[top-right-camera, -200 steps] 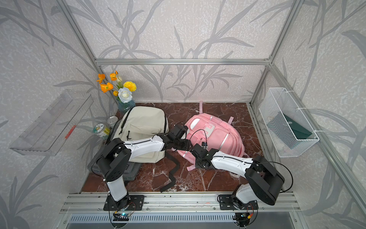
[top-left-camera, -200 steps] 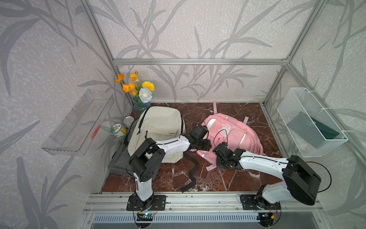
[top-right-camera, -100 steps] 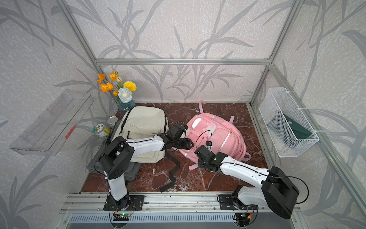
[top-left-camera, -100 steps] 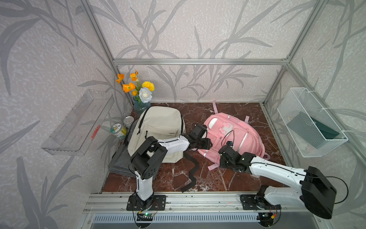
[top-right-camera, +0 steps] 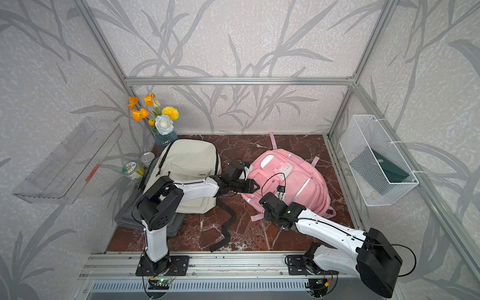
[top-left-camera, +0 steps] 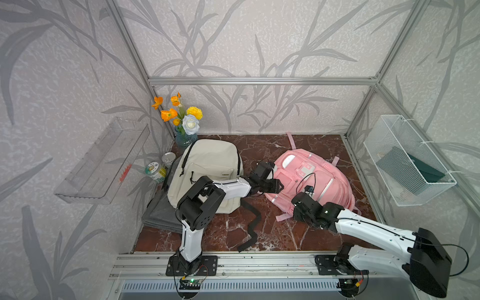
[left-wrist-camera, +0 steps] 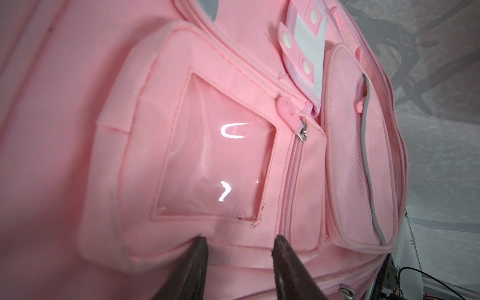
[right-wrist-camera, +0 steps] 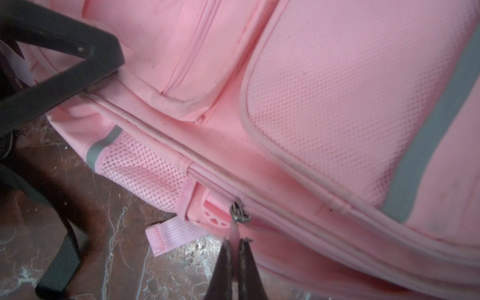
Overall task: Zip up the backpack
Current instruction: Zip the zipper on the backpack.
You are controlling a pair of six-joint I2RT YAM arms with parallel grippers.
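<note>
The pink backpack (top-left-camera: pixel 314 174) (top-right-camera: pixel 293 176) lies flat at the right of the marble table in both top views. My left gripper (top-left-camera: pixel 278 186) (left-wrist-camera: pixel 240 240) reaches in from the left, its jaws open in front of the fabric below the backpack's clear-window front pocket (left-wrist-camera: pixel 215 161). My right gripper (top-left-camera: pixel 298 205) (right-wrist-camera: pixel 233 241) sits at the backpack's near edge, shut on the pink pull tab (right-wrist-camera: pixel 233 231) hanging from the metal zipper slider (right-wrist-camera: pixel 239 211). Behind the slider, towards the mesh side pocket (right-wrist-camera: pixel 145 176), the zipper looks closed.
A beige backpack (top-left-camera: pixel 210 168) lies to the left on a grey cloth (top-left-camera: pixel 161 215), and its black strap (top-left-camera: pixel 252 226) trails over the table. Flowers in a vase (top-left-camera: pixel 183 122) and two tins (top-left-camera: pixel 155 171) stand at the back left. A wire basket (top-left-camera: pixel 407 161) hangs on the right wall.
My right gripper has slid right along the backpack's near edge, still pinching the pull tab, and its arm has swung out to the right. The left gripper has stayed by the backpack.
</note>
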